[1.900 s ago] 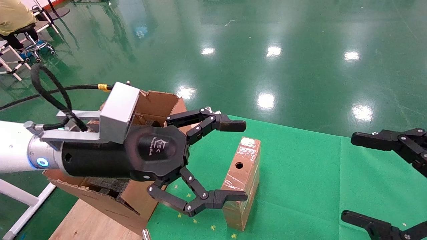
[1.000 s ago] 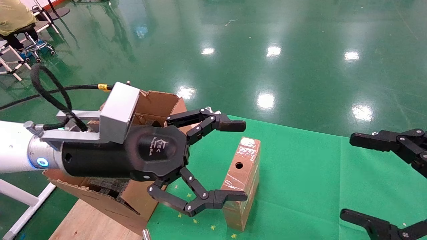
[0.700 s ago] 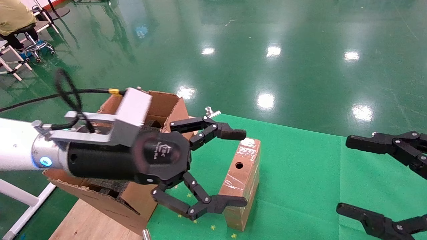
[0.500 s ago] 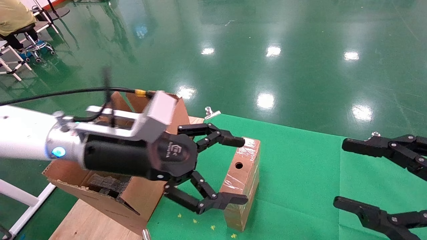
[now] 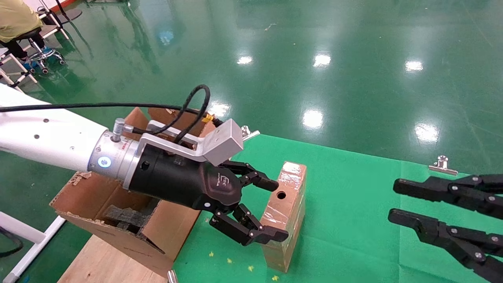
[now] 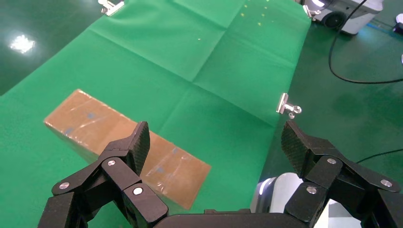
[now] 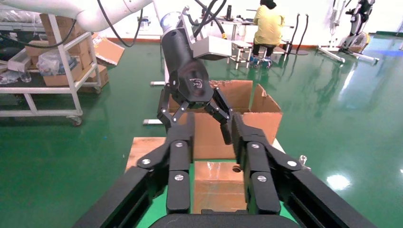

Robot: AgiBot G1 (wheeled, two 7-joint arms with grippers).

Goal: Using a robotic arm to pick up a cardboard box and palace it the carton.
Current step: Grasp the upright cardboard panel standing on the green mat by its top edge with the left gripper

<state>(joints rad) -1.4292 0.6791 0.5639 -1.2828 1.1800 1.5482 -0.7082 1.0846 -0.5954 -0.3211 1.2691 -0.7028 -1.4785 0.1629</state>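
Observation:
The cardboard box, a slim taped brown slab with a round hole, stands on edge on the green cloth. My left gripper, on the white robotic arm, hovers open at the box's left side, one fingertip near the hole and the other low by its near end. In the left wrist view the cardboard box lies under one finger, not between the two. The carton, ragged-edged with black foam inside, sits left of the box. My right gripper hangs at the right, fingers narrowly apart and empty.
The carton rests on a wooden board at the cloth's left edge. Metal clips hold the cloth's far edge. A seated person is far off at top left. A shelving trolley stands beyond the table.
My left gripper has swung forward and down toward the box, and its jaws have stayed wide open. The right gripper's fingers have drawn much closer together.

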